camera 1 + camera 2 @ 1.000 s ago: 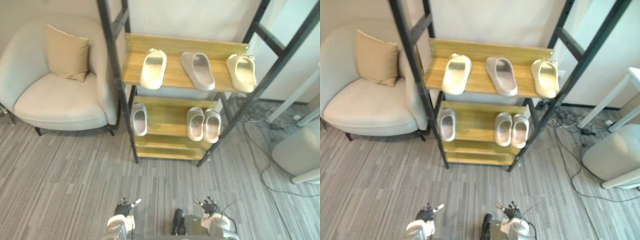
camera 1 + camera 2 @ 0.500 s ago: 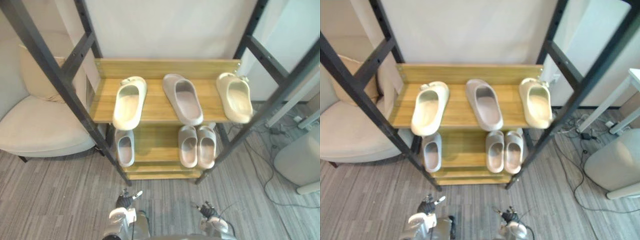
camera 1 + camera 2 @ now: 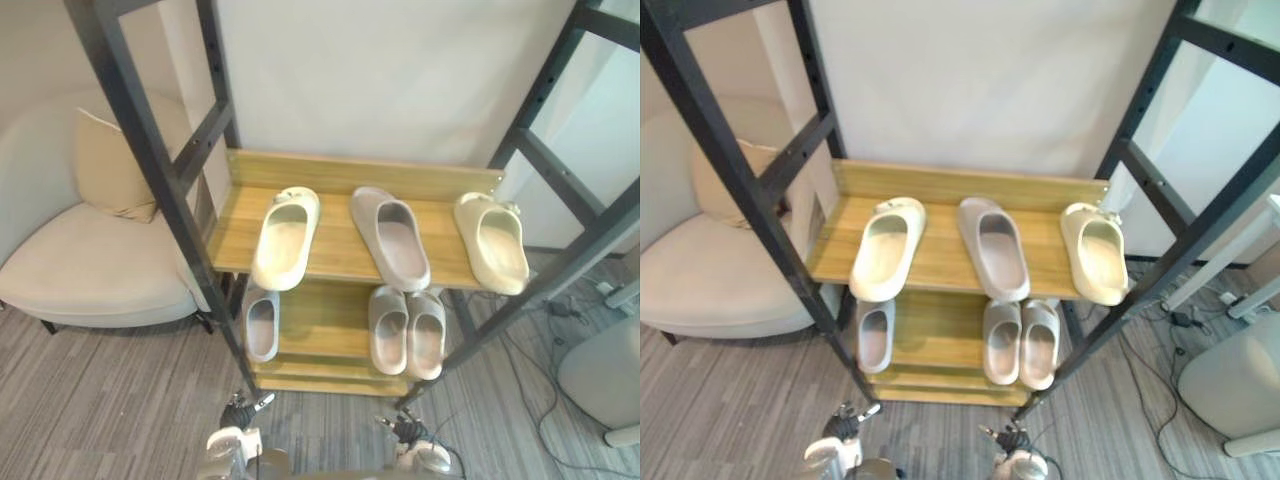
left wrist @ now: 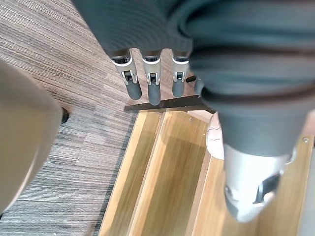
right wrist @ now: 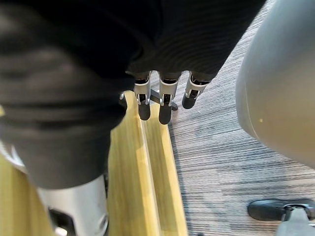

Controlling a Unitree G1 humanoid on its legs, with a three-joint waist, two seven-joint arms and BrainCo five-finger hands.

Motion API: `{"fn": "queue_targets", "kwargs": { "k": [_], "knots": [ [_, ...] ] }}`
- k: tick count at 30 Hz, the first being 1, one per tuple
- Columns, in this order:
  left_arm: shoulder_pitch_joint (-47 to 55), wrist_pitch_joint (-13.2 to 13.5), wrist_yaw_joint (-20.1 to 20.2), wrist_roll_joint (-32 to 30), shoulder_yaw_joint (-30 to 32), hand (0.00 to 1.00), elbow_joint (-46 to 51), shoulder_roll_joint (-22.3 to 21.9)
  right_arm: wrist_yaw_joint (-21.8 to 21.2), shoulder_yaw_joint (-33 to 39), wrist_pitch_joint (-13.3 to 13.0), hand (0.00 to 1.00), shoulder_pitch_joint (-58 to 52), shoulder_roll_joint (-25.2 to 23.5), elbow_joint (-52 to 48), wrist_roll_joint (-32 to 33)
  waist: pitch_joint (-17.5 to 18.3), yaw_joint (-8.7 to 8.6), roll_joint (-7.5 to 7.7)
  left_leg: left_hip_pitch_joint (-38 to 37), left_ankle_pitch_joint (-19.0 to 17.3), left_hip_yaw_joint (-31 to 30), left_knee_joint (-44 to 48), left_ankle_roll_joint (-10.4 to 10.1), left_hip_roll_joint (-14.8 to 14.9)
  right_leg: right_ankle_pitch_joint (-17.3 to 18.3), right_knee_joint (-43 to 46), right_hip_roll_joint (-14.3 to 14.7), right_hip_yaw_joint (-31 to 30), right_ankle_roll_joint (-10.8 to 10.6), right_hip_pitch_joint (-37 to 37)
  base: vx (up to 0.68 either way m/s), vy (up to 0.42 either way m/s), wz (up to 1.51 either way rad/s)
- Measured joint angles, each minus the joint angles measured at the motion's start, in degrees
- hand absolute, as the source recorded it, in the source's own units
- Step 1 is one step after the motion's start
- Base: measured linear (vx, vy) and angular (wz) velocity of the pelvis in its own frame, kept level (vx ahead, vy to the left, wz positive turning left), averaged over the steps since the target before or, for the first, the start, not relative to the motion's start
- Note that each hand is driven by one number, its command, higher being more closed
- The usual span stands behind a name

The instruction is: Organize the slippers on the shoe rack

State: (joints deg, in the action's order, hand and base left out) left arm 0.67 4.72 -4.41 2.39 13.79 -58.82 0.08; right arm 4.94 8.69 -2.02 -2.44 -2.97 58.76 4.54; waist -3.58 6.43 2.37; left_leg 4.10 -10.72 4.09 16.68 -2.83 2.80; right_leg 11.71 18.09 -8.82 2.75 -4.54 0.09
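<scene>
A: Sitting unmatched on the rack point(image 3: 340, 172)'s upper shelf, a grey slipper point(image 3: 390, 238) is lying between a left cream slipper point(image 3: 285, 238) and a right cream slipper point(image 3: 492, 243). The right one is nearing the front edge, so a clumsy reach is risking knocking it off.

B: They are looking thick, smooth and foamy. Below, a single slipper point(image 3: 262, 325) is sitting apart from a touching pair point(image 3: 407, 330).

A: The left hand point(image 3: 238, 412) and right hand point(image 3: 405, 428) are hanging low before the rack, fingers straight, holding nothing.

B: An arm is also risking clipping the slanted posts point(image 3: 150, 165).
</scene>
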Motion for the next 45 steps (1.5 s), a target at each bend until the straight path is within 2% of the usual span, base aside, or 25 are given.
{"fn": "queue_targets", "kwargs": {
  "k": [1,3,6,11,16,19,22,24,31,37,45],
  "knots": [
    [0.06,-0.11,-0.01,-0.01,0.18,0.00,-0.56,0.02,0.00,-0.34,-0.02,0.00,0.33,0.49,0.78,0.00,0.42,-0.03,-0.10,-0.17,1.22,0.15,-1.73,-0.74,0.01,0.27,-3.76,0.15,0.28,-0.44,1.36,0.08,-0.223,-0.17],
    [-0.06,-0.09,0.02,-0.04,0.16,0.00,-1.05,-0.69,0.05,-0.25,-0.06,0.00,0.30,1.03,0.55,-0.02,0.33,-0.42,-0.92,-0.64,2.58,-0.35,-3.46,-1.37,0.21,0.13,-4.98,0.75,1.29,-0.39,1.93,0.03,-0.131,0.09],
    [-0.10,-0.06,0.04,-0.16,-0.18,0.00,-1.41,-1.09,0.17,0.16,0.05,0.00,-0.21,2.57,0.79,-0.04,0.52,-0.76,-1.29,-2.53,4.04,-2.78,-5.98,-2.26,0.48,0.12,-6.16,1.48,3.39,-0.33,4.13,0.02,-0.140,0.36],
    [-0.01,-0.05,0.02,-0.86,-1.50,0.00,-1.32,-0.62,0.43,0.14,0.06,0.00,-0.67,3.13,0.71,-0.01,0.30,-0.88,-0.61,-4.29,6.34,-3.03,-9.82,-2.50,0.58,-0.29,-7.44,1.84,3.98,0.31,4.92,-0.02,-0.037,0.07],
    [-0.05,-0.07,-0.15,-1.18,-2.35,0.00,-1.15,0.27,0.88,0.14,-0.27,0.00,-0.72,3.04,0.48,0.08,0.03,-1.09,0.00,-5.22,6.76,-2.34,-10.74,-2.32,0.43,-0.50,-7.94,1.75,2.85,0.19,5.07,-0.02,0.013,-0.08],
    [-0.03,-0.10,-0.47,-1.18,-2.52,0.00,-1.10,0.72,2.53,0.14,-0.20,0.00,-1.70,3.01,-1.89,0.06,-0.32,-1.32,0.09,-5.48,6.74,-1.40,-10.85,-2.31,0.65,-0.96,-8.55,1.78,1.90,0.01,5.10,0.00,0.016,-0.14],
    [0.45,-0.17,-0.80,-1.22,-2.55,0.00,-0.70,1.21,3.31,-0.16,-0.24,0.00,-4.13,3.15,-11.70,0.01,-1.08,-1.78,-0.28,-6.52,6.67,0.35,-11.56,-2.25,0.87,-1.16,-8.55,1.92,0.06,-0.02,4.77,0.00,0.019,-0.28],
    [0.95,-0.27,-1.21,-1.24,-3.63,0.00,-0.12,1.50,4.19,-0.63,-0.29,0.00,-6.23,3.69,-20.48,-0.09,-1.33,-2.97,-0.26,-6.54,6.46,1.04,-11.56,-2.20,0.97,-1.23,-8.60,1.94,-0.60,-0.08,4.41,0.01,0.016,-0.22],
    [2.29,-0.35,-1.56,-3.23,-5.02,0.00,1.60,1.67,4.49,-2.50,-1.60,0.00,-15.44,5.22,-50.63,-4.64,-1.32,-3.56,-0.10,-7.48,5.00,4.59,-11.45,-2.28,1.62,-1.84,-9.53,2.65,-3.75,-0.05,3.93,0.05,0.017,-0.27],
    [3.14,-0.14,-1.50,-4.52,-7.75,0.00,2.70,1.69,2.75,-5.80,-2.76,0.00,-22.38,5.16,-66.45,-7.03,-1.23,-4.50,-0.29,-8.13,3.81,5.10,-10.78,-2.19,1.76,-1.85,-9.57,2.86,-4.99,-0.07,4.18,0.03,0.011,-0.12],
    [3.66,-0.03,-0.56,-4.65,-11.61,0.00,3.41,0.77,0.35,-12.99,-5.59,0.00,-26.31,5.27,-79.55,-9.07,-0.52,-5.84,-1.43,-8.07,2.48,5.78,-8.67,-1.47,1.50,-2.38,-10.11,2.18,-6.04,-0.91,4.90,-0.02,0.020,-0.05]
  ]
}}
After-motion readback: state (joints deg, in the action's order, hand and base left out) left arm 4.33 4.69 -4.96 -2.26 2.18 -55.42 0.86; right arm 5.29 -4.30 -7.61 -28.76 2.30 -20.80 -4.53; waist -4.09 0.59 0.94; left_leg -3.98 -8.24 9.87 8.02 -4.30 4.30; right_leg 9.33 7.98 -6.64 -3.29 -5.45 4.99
